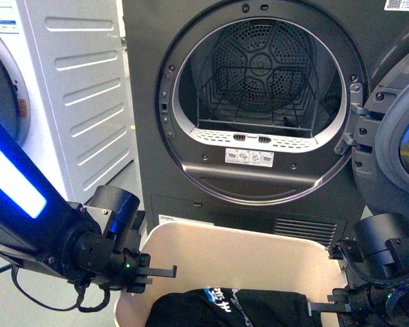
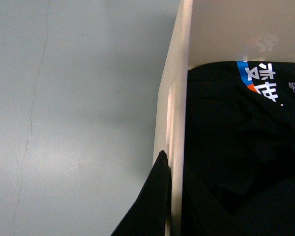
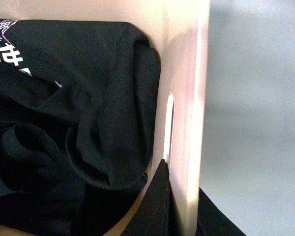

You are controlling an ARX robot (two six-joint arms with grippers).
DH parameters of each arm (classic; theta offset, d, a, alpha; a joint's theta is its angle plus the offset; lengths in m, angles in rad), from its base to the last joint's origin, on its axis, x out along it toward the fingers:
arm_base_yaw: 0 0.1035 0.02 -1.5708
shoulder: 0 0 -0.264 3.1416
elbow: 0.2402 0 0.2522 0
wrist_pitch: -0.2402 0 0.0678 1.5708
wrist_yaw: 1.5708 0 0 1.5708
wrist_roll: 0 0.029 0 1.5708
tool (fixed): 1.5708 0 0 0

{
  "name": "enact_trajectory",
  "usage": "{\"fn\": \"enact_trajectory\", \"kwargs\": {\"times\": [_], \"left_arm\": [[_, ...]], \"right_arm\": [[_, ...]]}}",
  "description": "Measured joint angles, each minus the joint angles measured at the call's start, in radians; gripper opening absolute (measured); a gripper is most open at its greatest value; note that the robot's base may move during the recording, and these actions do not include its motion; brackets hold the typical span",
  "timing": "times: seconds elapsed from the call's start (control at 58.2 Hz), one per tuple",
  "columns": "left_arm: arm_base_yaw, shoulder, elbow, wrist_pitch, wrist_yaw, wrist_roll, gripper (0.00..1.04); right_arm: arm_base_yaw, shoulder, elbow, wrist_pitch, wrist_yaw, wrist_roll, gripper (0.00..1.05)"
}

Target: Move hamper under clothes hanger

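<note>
A white washing machine (image 1: 82,88) stands at the far left, and in front of it the left arm (image 1: 27,204), with a lit blue strip, reaches down to the hamper (image 1: 238,255). The left gripper (image 1: 153,274) sits at the hamper's left wall. In the left wrist view one dark finger (image 2: 150,206) lies against the outside of that wall, but its partner is lost against the dark cloth inside, so I cannot tell how far the jaws are apart. The beige hamper stands on the grey floor (image 2: 78,98), close in front of a dark grey dryer (image 1: 259,102) and below its round opening. A black shirt (image 1: 225,308) with blue and white print is heaped in the hamper's bottom and reaches both side walls. At the right wall the right gripper (image 1: 327,305) straddles the plastic just beside the handle slot (image 3: 169,125). One finger (image 3: 155,206) presses the inner face and the other the outer face, so the jaws are clamped on the wall. The dryer door (image 1: 395,143) hangs open at the far right.
</note>
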Motion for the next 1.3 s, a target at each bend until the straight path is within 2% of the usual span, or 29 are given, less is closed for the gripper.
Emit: {"fn": "enact_trajectory", "kwargs": {"times": [0.876, 1.133, 1.305], "left_arm": [[0.001, 0.0, 0.0, 0.0, -0.001, 0.005, 0.04], [0.035, -0.005, 0.0, -0.001, -0.019, 0.008, 0.04], [0.006, -0.008, 0.001, -0.001, 0.001, 0.008, 0.04]], "right_arm": [[0.004, 0.0, -0.006, 0.005, 0.003, 0.0, 0.03], [0.038, -0.004, -0.005, 0.008, -0.023, 0.007, 0.03], [0.006, -0.01, -0.005, 0.008, 0.005, 0.006, 0.03]]}}
